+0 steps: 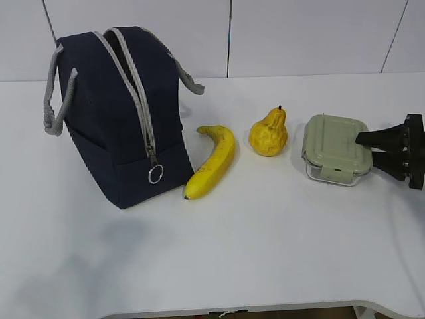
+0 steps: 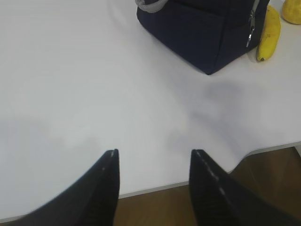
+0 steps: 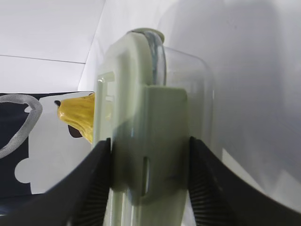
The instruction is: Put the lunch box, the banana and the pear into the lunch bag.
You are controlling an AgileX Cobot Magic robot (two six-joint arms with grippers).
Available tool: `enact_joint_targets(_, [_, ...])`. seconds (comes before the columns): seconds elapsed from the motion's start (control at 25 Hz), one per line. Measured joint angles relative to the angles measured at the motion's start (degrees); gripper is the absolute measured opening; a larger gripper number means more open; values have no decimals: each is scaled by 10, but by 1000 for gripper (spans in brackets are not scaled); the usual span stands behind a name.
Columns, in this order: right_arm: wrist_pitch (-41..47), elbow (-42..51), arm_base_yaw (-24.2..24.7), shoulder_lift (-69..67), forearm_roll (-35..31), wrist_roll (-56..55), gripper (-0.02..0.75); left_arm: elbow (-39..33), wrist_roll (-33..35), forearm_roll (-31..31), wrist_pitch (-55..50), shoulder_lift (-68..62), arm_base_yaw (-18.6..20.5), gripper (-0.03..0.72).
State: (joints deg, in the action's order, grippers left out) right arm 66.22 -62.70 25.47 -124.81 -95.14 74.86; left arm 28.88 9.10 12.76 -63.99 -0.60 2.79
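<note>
**Sage-green lid between my right fingers**

Pale green plastic fills my right wrist view: the lunch box [image 3: 150,141] sits between my right gripper [image 3: 150,155] fingers, one black pad against the lid side and the other against the clear base, pressed to both faces. In the exterior view that gripper [image 1: 372,147] meets the box's right edge, with the box resting on the white table [image 1: 265,252]. Just left of the box stands the pear [image 1: 269,133], and left of that lies the banana [image 1: 212,161], close beside the lunch bag [image 1: 119,113], whose zipper gapes along the top. My left gripper [image 2: 154,160] hangs over bare table near its front edge, fingers parted about halfway and holding nothing, well apart from the bag, which shows in the upper right corner of its view.
</note>
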Motion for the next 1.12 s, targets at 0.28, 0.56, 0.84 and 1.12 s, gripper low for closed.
enact_joint_targets(0.28, [-8, -1, 0, 7, 10, -24, 379, 0, 0, 0, 0, 0, 0, 346])
enact_joint_targets(0.56, [-23, -1, 0, 40, 19, -63, 378, 0, 0, 0, 0, 0, 0, 330])
enact_joint_targets(0.84, [-23, -1, 0, 65, 19, -114, 378, 0, 0, 0, 0, 0, 0, 326])
enact_joint_targets(1.12, [-23, 0, 0, 101, 19, -144, 378, 0, 0, 1, 2, 0, 0, 286])
